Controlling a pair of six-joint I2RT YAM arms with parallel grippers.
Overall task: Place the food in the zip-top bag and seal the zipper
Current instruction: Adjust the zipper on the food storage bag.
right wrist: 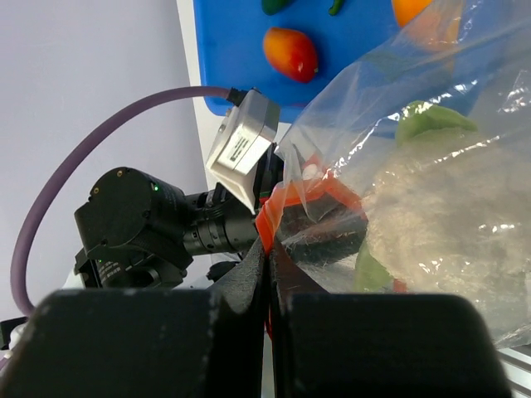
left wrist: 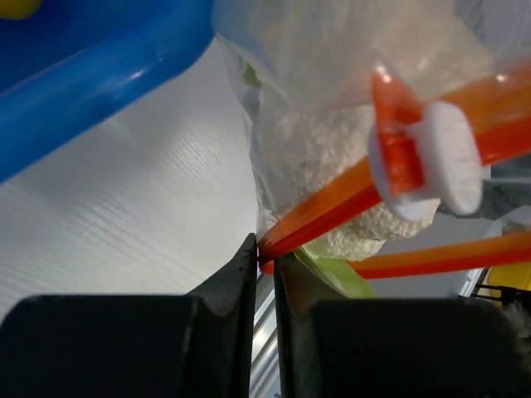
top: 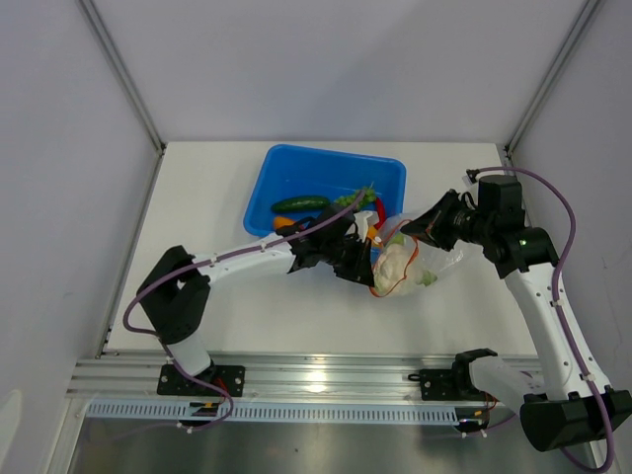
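The clear zip-top bag [top: 415, 262] lies right of the blue tub, stretched between both grippers. It holds the white cauliflower [left wrist: 332, 141] and a green piece [right wrist: 431, 123]. My left gripper [left wrist: 265, 249] is shut on one end of the orange zipper [left wrist: 332, 203], whose white-and-orange slider [left wrist: 427, 157] sits further along the strip. My right gripper [right wrist: 269, 242] is shut on the bag's orange-edged corner [right wrist: 286, 199]. In the top view the left gripper [top: 357, 265] is at the bag's left and the right gripper [top: 423, 227] at its upper right. The cucumber [top: 300, 203] lies in the tub.
The blue tub [top: 286, 163] stands behind the bag with an orange-red fruit [right wrist: 290, 52], an orange fruit [top: 284, 223] and green produce [top: 354, 197] in it. White walls close in the table's back and sides. A metal rail [top: 316, 375] runs along the near edge.
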